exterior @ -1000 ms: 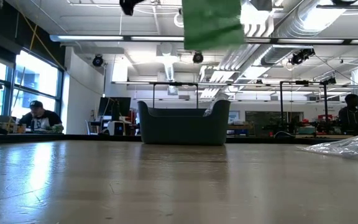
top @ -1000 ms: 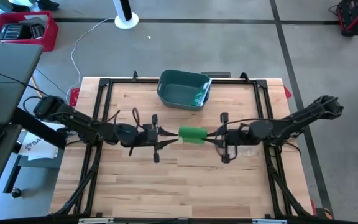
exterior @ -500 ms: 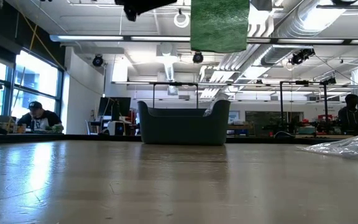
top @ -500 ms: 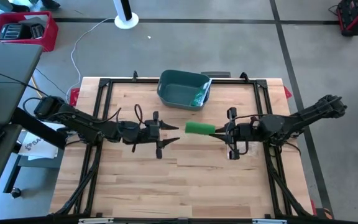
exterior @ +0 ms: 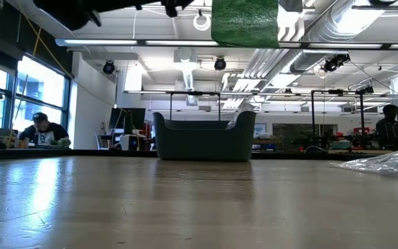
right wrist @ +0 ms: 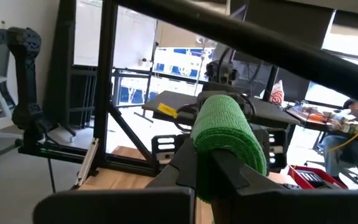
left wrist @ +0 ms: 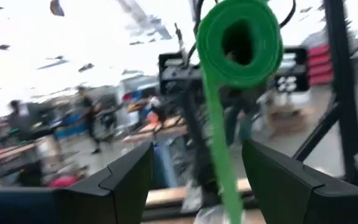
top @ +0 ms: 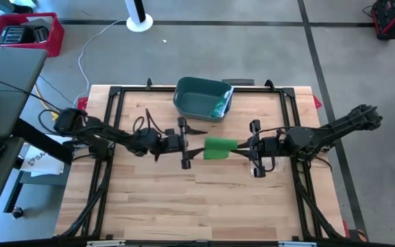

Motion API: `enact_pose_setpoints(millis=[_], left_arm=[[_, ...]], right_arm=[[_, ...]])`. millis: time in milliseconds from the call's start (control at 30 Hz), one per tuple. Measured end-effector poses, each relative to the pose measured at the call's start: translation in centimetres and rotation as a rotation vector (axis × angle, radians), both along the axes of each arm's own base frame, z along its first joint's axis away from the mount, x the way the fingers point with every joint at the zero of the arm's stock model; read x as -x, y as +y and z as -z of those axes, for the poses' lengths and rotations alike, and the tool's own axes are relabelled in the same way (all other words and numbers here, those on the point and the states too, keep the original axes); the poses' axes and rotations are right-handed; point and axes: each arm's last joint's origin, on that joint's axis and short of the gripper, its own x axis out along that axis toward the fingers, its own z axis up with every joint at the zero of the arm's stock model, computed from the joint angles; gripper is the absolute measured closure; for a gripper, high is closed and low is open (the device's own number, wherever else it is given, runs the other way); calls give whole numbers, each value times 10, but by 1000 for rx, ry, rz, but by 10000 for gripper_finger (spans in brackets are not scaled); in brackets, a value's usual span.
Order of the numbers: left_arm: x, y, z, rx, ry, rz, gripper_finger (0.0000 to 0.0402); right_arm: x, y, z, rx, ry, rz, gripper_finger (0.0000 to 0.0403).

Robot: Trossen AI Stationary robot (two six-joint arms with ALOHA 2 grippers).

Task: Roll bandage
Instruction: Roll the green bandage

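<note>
The bandage is a green roll (top: 217,147), held high above the table's middle; it shows at the top of the low view (exterior: 244,21). My right gripper (top: 241,145) is shut on its right end. My left gripper (top: 197,143) stands open just left of the roll's left end, touching nothing. In the left wrist view the roll (left wrist: 238,38) shows end-on beyond my spread fingers (left wrist: 124,180), and a loose green tail (left wrist: 221,155) hangs down from it. My right gripper pinches the roll's right end (right wrist: 227,146) between its two fingers (right wrist: 185,168). The fingers come level from the table's right side and lie along the roll. The roll sticks out level toward the left, lifted clear of the table, with its tail slack below.
A teal bin (top: 196,96) stands at the table's far middle, with something green in its right corner (top: 220,108). Crumpled clear plastic (exterior: 384,161) lies on the table's right side. A black frame (top: 115,92) runs around the wooden top.
My left gripper has opened and let go of the roll's left end, turned about its own axis and now stands part open beside it. My right gripper has carried the roll a little toward the table's right edge; the roll stays level and lifted.
</note>
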Motion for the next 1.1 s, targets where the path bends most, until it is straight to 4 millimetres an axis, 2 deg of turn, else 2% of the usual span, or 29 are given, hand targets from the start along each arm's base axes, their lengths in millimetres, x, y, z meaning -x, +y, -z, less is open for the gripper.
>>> enact_pose_setpoints(millis=[167,333,467,600,833,867,1000,1100], left_arm=[[-24,1,-3,18,-55,182,160],[-56,-3,-2,-1,-61,217,160],[-67,-4,-5,-15,-79,206,175],[-68,-3,-7,10,-85,151,225],[-69,-3,-3,4,-43,141,377],[-69,-3,-2,10,-30,135,389],[-71,0,2,74,12,42,397],[-72,0,6,76,48,49,400]], right_arm=[[0,0,0,1,3,0,396],[0,0,0,1,1,0,396],[0,0,0,2,4,0,396],[0,1,1,3,6,-2,396],[0,1,1,3,7,-3,396],[0,1,1,3,7,-3,396],[0,1,1,8,7,-2,396],[0,1,1,20,6,1,396]])
